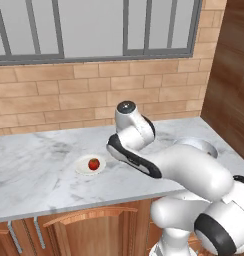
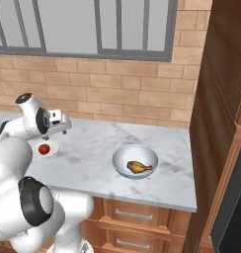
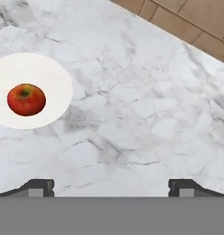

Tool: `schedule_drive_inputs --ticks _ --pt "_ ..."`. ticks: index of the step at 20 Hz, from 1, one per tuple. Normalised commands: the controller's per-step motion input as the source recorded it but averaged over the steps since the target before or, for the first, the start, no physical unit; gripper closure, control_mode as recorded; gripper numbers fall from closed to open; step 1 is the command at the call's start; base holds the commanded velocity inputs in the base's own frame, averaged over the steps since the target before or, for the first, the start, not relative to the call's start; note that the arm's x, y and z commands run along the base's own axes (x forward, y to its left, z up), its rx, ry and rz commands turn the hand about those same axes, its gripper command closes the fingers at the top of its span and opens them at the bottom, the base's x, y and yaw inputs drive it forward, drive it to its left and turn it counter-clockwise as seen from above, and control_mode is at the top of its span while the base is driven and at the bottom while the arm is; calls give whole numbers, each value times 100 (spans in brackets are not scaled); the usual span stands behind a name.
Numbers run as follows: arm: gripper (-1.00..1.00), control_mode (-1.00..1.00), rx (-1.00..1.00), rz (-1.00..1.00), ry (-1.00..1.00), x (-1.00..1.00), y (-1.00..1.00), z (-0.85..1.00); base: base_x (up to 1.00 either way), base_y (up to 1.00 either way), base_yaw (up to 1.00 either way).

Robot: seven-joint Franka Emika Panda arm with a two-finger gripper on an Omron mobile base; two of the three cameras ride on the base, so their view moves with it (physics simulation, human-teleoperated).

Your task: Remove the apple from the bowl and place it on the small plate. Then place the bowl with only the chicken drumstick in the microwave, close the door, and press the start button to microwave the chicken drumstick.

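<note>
The red apple rests on the small plate at the left of the marble counter. The pale bowl stands further right on the counter, and the golden-brown chicken drumstick lies alone in it. My gripper hovers over bare counter just right of the plate, open and holding nothing. The microwave, its door and start button are out of view.
A brick wall with a window backs the marble counter. A tall wooden cabinet closes off the right end, with a dark panel low beside it. Drawers sit under the counter's front edge.
</note>
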Motion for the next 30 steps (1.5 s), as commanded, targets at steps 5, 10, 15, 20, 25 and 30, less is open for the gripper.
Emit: schedule_drive_inputs --ticks 5,10,15,20,25,30 --pt "-100 -100 -4 -8 0 0 -100 5 0 0 0" --pt "-100 -100 -1 -13 6 0 -100 -2 0 0 0" --pt "-100 -100 -1 -12 7 0 -100 -23 0 0 0" --pt "-100 -100 -4 -7 12 0 -94 -45 0 0 0" --pt "-100 -100 -6 -1 7 3 -23 -45 0 0 0" --pt "-100 -100 -13 0 1 5 13 -33 0 0 0"
